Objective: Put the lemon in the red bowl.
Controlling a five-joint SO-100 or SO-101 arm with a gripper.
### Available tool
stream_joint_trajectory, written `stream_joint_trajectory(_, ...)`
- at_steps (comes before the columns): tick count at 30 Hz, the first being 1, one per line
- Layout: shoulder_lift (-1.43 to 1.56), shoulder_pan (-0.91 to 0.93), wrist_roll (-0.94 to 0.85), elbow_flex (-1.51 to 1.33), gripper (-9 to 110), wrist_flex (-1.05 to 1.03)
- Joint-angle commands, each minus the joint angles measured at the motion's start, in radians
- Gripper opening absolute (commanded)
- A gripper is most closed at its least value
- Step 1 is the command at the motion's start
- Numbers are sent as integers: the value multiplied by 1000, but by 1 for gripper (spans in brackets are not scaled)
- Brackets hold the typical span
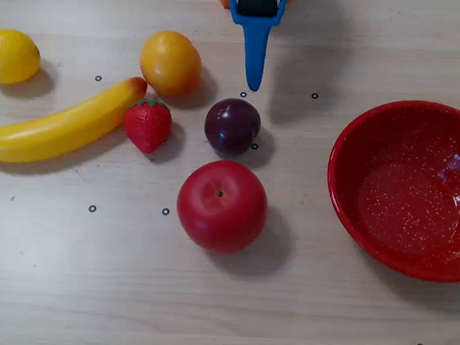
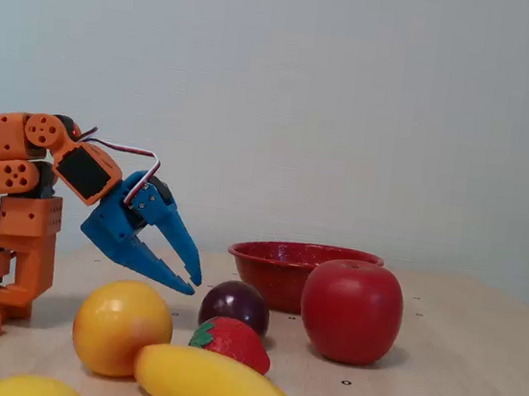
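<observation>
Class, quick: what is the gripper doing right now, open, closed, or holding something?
Gripper: slightly open, holding nothing, raised above the table near the plum.

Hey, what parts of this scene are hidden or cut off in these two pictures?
- Lemon: fixed view, bottom edge cuts it.
- Red bowl: fixed view, red apple covers its right side; overhead view, right edge clips it.
- Hand: overhead view, only one blue finger shows; top edge cuts the arm.
- Banana: both views, edges cut it.

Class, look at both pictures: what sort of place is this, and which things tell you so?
Probably a hobby or lab tabletop for robot practice, not a kitchen. A small orange arm with a blue gripper sits on a pale wooden table marked with small rings, and glossy, toy-like fruit lies beside a red bowl.
</observation>
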State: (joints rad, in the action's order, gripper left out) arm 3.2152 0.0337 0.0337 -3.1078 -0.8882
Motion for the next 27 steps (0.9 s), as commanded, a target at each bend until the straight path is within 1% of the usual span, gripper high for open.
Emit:
stream_joint_trajectory(1, 14, 20, 35, -11, 0, 5)
stream_joint_trajectory(20, 14, 17, 29, -5, 0, 3)
stream_joint_trajectory(27, -63, 21, 31, 110, 0, -25)
